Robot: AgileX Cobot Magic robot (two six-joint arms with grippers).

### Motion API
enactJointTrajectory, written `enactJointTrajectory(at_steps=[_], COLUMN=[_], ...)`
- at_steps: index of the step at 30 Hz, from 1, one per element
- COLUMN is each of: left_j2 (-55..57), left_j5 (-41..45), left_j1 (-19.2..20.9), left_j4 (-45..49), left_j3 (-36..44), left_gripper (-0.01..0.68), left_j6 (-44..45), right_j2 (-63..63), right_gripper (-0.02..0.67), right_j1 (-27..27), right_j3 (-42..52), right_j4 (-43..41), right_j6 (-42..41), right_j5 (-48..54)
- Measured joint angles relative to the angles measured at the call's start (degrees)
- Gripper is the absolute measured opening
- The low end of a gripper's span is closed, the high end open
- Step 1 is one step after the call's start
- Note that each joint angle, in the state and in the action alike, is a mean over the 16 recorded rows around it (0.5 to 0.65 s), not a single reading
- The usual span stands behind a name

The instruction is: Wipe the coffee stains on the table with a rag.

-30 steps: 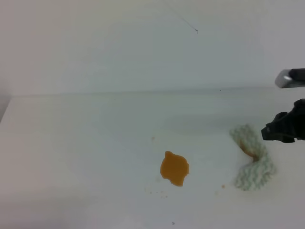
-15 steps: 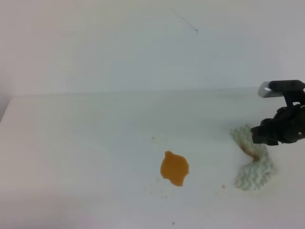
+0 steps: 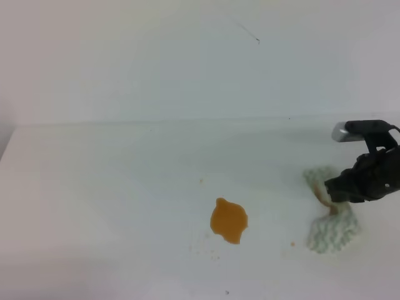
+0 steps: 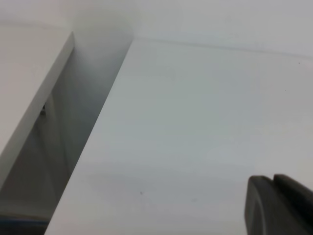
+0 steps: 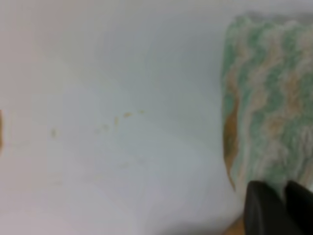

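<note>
The rag [image 3: 331,211] is lying on the tabletop [image 3: 112,187] near its right edge, spread in a bow-like shape with a brown smudge at its pinched middle. The coffee stains [image 3: 229,220] are sitting well to the left of the rag, toward the front middle of the tabletop, as an orange-brown blob with tiny brown specks scattered around it.

The right gripper [image 3: 337,189] is being seen from the exterior high view directly over the rag's middle, its dark body covering the upper right part of the cloth. Whether the rag is being touched cannot be told from that view. In the right wrist view the green zigzag stripes of the rag [image 5: 266,107] are filling the right side, and the dark fingers [image 5: 264,205] are showing at the lower right corner, just beside or on the rag's near edge; two dark tips are appearing close together, but how far apart they are standing cannot be told.

The left gripper [image 4: 281,205] is showing only in the left wrist view, as a dark tip at the lower right over bare tabletop toward the front left. Its opening cannot be told; nothing is being seen held.
</note>
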Motion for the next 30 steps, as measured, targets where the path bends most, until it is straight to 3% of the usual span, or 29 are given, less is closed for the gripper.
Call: enactJointTrajectory(at_steps=[6, 14, 30], left_j2=[0.0, 0.0, 0.0], left_j5=[0.0, 0.0, 0.0], left_j1=[0.0, 0.0, 0.0], left_j4=[0.0, 0.0, 0.0], left_j3=[0.0, 0.0, 0.0], left_gripper=[0.001, 0.001, 0.001], left_j6=[0.0, 0.0, 0.0], right_j2=[0.2, 0.2, 7.4], right_gripper=[0.003, 0.003, 0.003], right_j1=[1.2, 6.6, 18.1], right_j3=[-2.4, -6.0, -8.3], right_j4=[3.3, 8.1, 10.7], right_j6=[-2.2, -4.9, -3.0], right_j5=[5.0, 8.2, 3.0])
